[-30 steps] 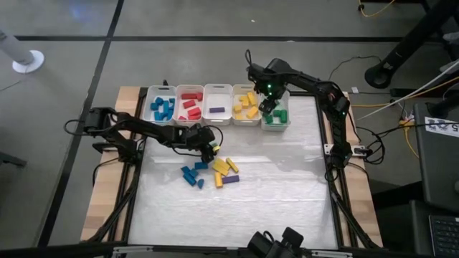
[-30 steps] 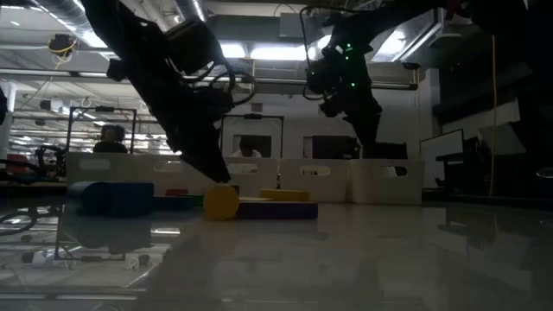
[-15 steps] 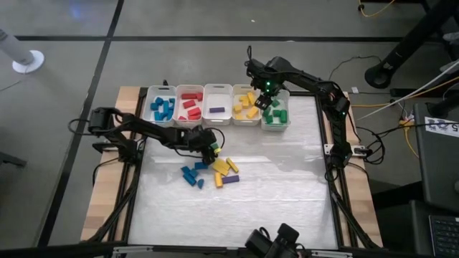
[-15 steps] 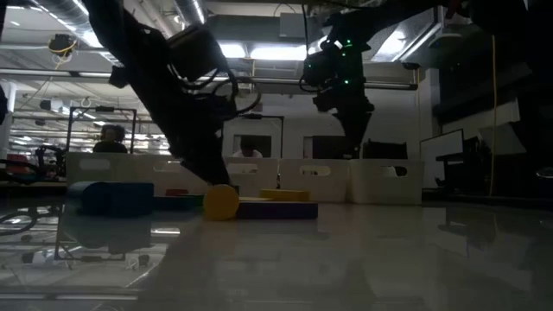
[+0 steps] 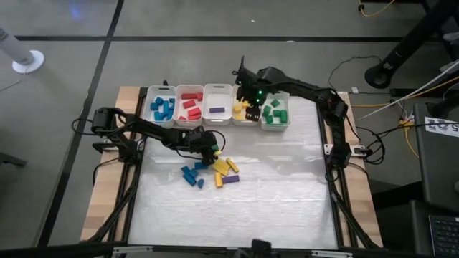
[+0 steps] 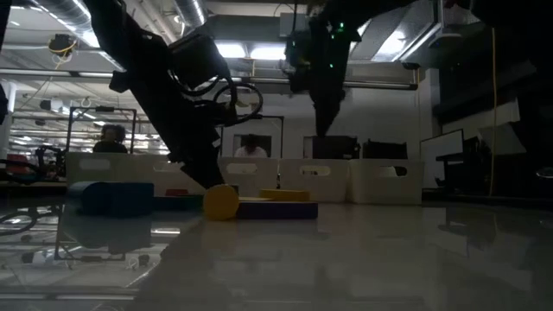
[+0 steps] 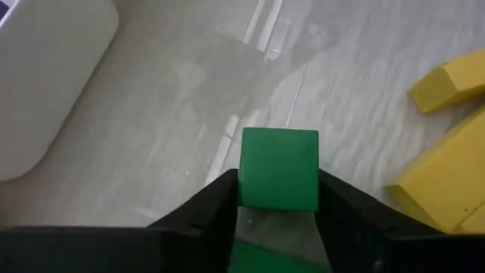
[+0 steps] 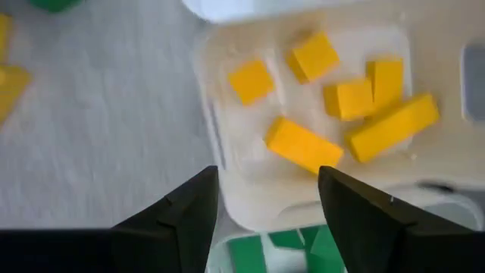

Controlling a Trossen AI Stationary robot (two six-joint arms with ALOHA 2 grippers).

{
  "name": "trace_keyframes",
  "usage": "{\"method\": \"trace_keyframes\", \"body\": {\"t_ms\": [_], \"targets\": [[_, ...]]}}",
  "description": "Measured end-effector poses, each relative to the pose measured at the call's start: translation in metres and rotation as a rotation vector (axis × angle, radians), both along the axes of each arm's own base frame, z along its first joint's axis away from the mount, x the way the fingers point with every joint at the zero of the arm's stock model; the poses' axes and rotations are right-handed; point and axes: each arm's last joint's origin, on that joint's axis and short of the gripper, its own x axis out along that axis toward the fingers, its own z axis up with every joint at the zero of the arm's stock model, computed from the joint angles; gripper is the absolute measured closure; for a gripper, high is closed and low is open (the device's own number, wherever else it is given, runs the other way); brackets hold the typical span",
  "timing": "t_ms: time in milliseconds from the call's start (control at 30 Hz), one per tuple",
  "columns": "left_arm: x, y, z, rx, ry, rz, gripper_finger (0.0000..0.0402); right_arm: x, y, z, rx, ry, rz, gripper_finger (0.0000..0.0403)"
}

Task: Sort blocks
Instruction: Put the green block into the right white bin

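My left gripper (image 5: 213,152) is low at the far edge of a loose pile of blocks (image 5: 211,172) in blue, yellow and purple in the middle of the table. A green cube (image 7: 279,168) sits between its fingers. My right gripper (image 5: 249,111) hangs open above the yellow bin (image 5: 244,118), and its wrist view (image 8: 269,220) looks down on several yellow blocks (image 8: 333,98) lying in that bin. Nothing is between its fingers. In the low view the left gripper (image 6: 212,177) reaches down behind a yellow block (image 6: 220,201). My left gripper has the green cube pinched between its two fingers, one on each of two opposite side faces (image 7: 246,189). The fingers slant down at it from the table's left side. The cube stands square and untilted; whether it is off the table does not show.
Five white bins stand in a row at the far edge: blue (image 5: 162,107), red (image 5: 190,106), purple (image 5: 217,107), yellow, green (image 5: 275,115). Two yellow blocks (image 7: 447,129) lie close beside the held cube. The near half of the table (image 5: 244,215) is bare.
My right gripper has swung from above the green bin toward the table's left, to above the yellow bin, and has rolled as it went.
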Motion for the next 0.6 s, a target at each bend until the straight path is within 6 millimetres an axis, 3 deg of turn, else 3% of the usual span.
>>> {"method": "trace_keyframes", "body": {"t_ms": [100,167,400,500,600], "targets": [[0.000,0.001,0.000,0.005,0.001,-0.003,0.0285,-0.001,0.014,0.015,-0.011,-0.040,0.048,0.0178],[0.000,0.001,0.000,0.004,0.000,-0.002,0.0285,-0.007,0.023,0.027,-0.018,-0.068,0.061,0.0178],[0.000,0.001,0.000,0.003,-0.001,-0.002,0.0285,-0.060,0.050,0.067,-0.031,-0.192,0.022,0.0178],[0.001,0.001,0.001,0.004,-0.007,-0.001,0.0280,-0.088,0.063,0.070,-0.057,-0.293,-0.013,0.0178],[0.002,0.001,0.001,0.002,-0.022,-0.011,0.0280,-0.117,0.078,0.059,-0.068,-0.448,-0.017,0.0178]]}}
